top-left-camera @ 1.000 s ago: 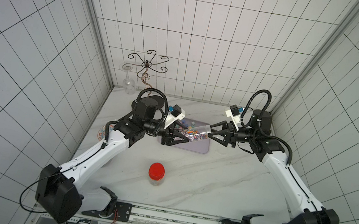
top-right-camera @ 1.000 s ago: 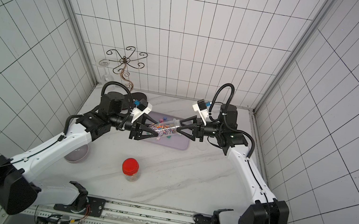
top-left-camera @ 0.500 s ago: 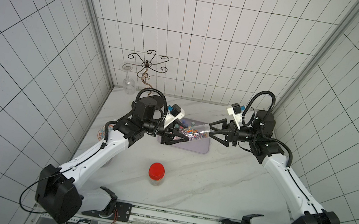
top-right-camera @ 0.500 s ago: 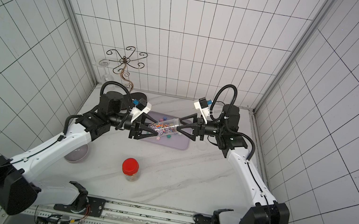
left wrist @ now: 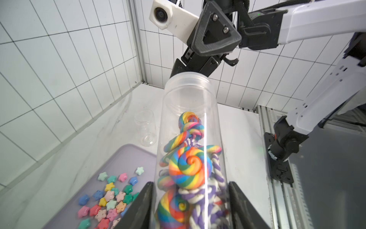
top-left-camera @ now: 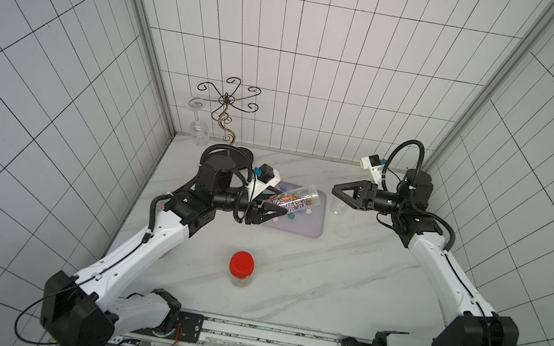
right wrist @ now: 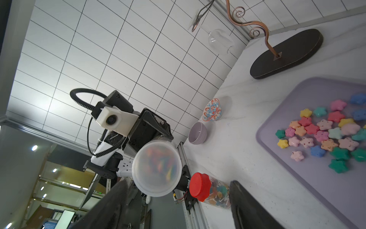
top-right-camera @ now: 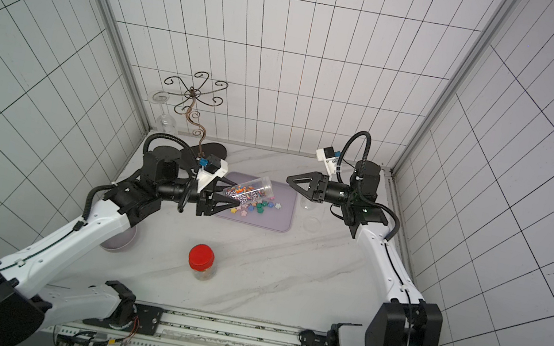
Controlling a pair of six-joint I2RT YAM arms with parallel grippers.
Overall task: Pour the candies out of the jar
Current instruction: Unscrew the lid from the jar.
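On the white marble table (top-left-camera: 289, 268), toward 12 o'clock from its middle, lies a lilac tray (top-left-camera: 300, 226). Over the tray's 9 o'clock edge, the left gripper (top-left-camera: 279, 206) extends from 9 o'clock. Its jaws pinch the lower half of a tall clear jar (top-left-camera: 298, 197), one finger pressed against each side in the left wrist view. The jar hangs clear of the tray, tilted, with its mouth end raised toward 2 o'clock. That end looks milky in the right wrist view, and I cannot tell whether a cap closes it. At 3 o'clock from the jar, near it but not touching, the right gripper (top-left-camera: 337, 191) points toward 9 o'clock with its jaws spread wide and nothing between them. A red-lidded jar (top-left-camera: 242, 266) stands upright at 6 o'clock from the tray. A small empty jar (top-left-camera: 338, 207) stands just off the tray's 3 o'clock edge, and a round clear lid (top-left-camera: 343, 229) lies flat at its 6 o'clock. The candies (left wrist: 187, 168), rainbow swirl lollipops and purple-and-white twists, are packed inside the held jar. Pastel star sweets (left wrist: 111, 195) lie loose on the tray below it.
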